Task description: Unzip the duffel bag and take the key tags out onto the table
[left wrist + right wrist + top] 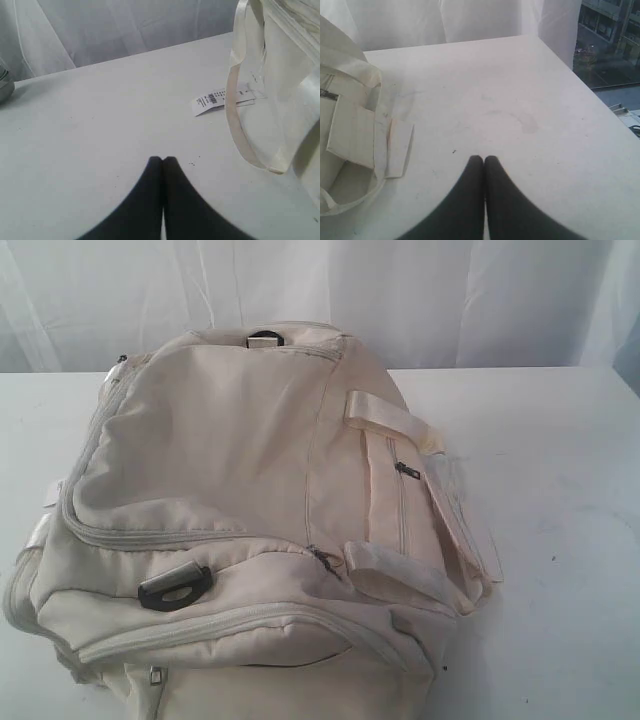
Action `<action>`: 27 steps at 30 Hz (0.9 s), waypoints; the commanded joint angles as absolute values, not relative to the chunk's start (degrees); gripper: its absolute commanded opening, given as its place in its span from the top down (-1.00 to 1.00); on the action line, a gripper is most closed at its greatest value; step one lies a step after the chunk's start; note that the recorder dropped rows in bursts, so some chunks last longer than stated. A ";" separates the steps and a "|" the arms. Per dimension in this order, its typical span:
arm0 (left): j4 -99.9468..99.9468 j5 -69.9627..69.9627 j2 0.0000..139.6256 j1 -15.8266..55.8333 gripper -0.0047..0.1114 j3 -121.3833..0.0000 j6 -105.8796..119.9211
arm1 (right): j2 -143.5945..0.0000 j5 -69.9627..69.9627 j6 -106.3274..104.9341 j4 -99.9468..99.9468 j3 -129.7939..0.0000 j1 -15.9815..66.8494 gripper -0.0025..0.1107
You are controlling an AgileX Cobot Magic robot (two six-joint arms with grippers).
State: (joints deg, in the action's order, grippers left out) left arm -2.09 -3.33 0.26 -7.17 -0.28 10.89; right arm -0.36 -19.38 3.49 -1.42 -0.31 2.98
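1. Room lies open on the table [560, 490] to the right of the duffel bag [230, 470] in the exterior view. It is bare white up to the far edge, where a white curtain [450, 290] hangs. Left of the bag the free strip is narrower, and the bag's near end runs out of the bottom of that view.
2. The left gripper [163, 159] has its black fingers pressed together with nothing between them. It is over bare tabletop, apart from the bag's strap loop [240, 135] and from a barcode label [220, 100] lying flat by that loop.
3. The right gripper [484, 158] is likewise closed and empty over bare table, near the bag's side. Beyond it the table's edge runs past a window [610, 45].
4. The bag lies flat on the table, filling its middle. Its zippers [150, 538] look drawn closed, so what is inside cannot be seen.
5. The bag's fabric is soft, creased cream cloth in a rounded shape, with grey zip teeth and flat webbing handles [385, 418]. A black plastic D-ring [172, 588] rests on its front. The table is smooth and matte with a few dark specks.
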 commanded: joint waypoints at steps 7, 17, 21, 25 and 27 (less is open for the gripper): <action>-2.56 -3.08 0.00 -7.29 0.92 0.00 10.30 | 0.00 -19.19 3.60 -1.48 0.00 2.98 0.96; -2.56 -3.08 0.00 -7.29 0.92 0.00 10.30 | 0.00 -19.19 0.00 -6.75 0.00 2.98 0.96; -2.56 -2.95 0.00 -7.29 0.92 0.00 11.40 | 0.00 -18.63 0.00 -7.56 0.00 2.98 0.96; -3.65 0.00 0.00 -7.29 0.92 0.00 5.97 | 0.00 -13.86 0.00 -7.55 0.00 2.98 0.96; -9.65 5.14 0.00 -7.29 0.92 0.00 -7.58 | 0.00 -7.33 0.00 -7.55 0.00 2.98 0.96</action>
